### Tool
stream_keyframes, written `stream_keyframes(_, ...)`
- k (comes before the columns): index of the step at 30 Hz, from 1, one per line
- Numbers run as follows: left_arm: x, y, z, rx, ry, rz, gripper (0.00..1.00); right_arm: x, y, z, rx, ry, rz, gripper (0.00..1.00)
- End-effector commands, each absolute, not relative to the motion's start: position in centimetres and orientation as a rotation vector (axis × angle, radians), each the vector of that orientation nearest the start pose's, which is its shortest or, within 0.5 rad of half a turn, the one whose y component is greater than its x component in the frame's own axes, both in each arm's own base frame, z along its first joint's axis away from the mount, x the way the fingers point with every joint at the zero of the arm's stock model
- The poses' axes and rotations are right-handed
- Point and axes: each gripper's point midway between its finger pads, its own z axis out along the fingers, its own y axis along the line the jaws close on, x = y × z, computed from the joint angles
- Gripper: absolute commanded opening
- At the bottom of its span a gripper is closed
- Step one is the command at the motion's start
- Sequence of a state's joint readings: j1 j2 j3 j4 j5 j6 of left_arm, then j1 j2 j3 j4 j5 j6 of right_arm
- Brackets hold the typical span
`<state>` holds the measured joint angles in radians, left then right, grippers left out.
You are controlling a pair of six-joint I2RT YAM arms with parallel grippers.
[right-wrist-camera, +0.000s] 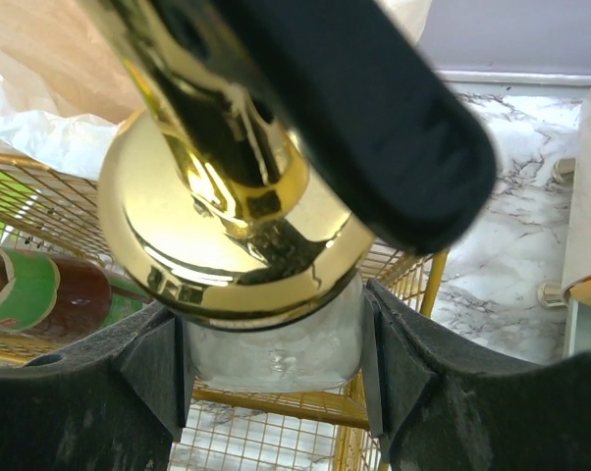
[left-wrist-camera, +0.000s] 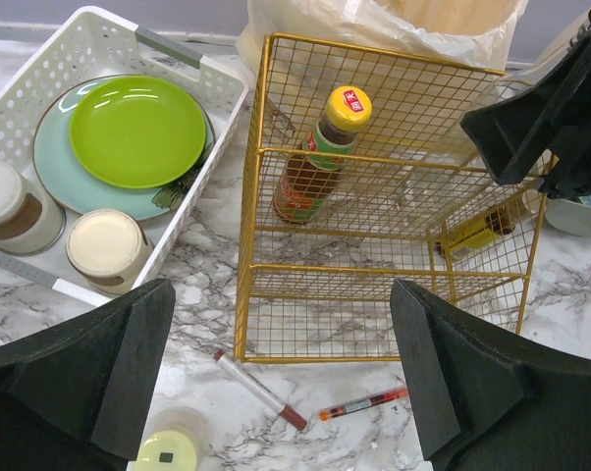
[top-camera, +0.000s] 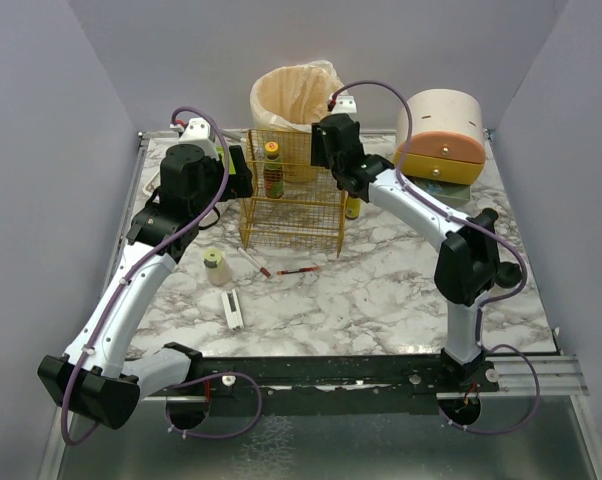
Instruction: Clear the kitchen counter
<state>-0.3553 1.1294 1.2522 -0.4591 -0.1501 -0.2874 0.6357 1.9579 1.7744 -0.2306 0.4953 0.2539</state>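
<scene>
Right gripper (right-wrist-camera: 276, 358) is clamped on a gold-capped bottle (right-wrist-camera: 227, 226) at the wire rack's (top-camera: 291, 205) top right corner, likely to shelve it. Left gripper (left-wrist-camera: 281, 365) hangs open and empty in front of the rack, above a marker (left-wrist-camera: 259, 390). The kitchen counter (top-camera: 381, 290) lies under the rack.

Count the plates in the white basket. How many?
2. A round lime-green plate lies on a bigger round pale-blue plate, both inside the white slotted plastic basket. Others could be hidden underneath.
</scene>
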Motion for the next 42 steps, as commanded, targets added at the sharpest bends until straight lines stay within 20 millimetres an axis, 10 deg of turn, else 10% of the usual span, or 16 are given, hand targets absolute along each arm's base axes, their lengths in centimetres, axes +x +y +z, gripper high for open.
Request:
stream_keyframes(1,34.5,-10.8,31.1,-0.040,1.944,-0.263,0.99,50.8,28.2,24.4,-0.023,1.891,0.101,0.05)
stream_keyframes(12,34.4,-10.8,30.6,-0.043,1.953,-0.262,0.99,50.2,28.2,22.9,-0.032,1.934,0.109,0.48)
stream_keyframes(19,34.4,-10.7,30.6,-0.044,1.954,-0.257,0.99,49.5,28.5,26.6,-0.021,1.889,0.184,0.78)
stream_keyframes(29,34.4,-10.6,30.6,-0.047,1.953,-0.255,0.99,46.5,27.2,32.9,-0.050,1.813,0.267,0.83)
stream_keyframes(42,34.7,-10.4,30.6,-0.042,1.950,-0.233,0.99,37.6,13.0,35.2,0.036,1.822,-0.071,0.83)
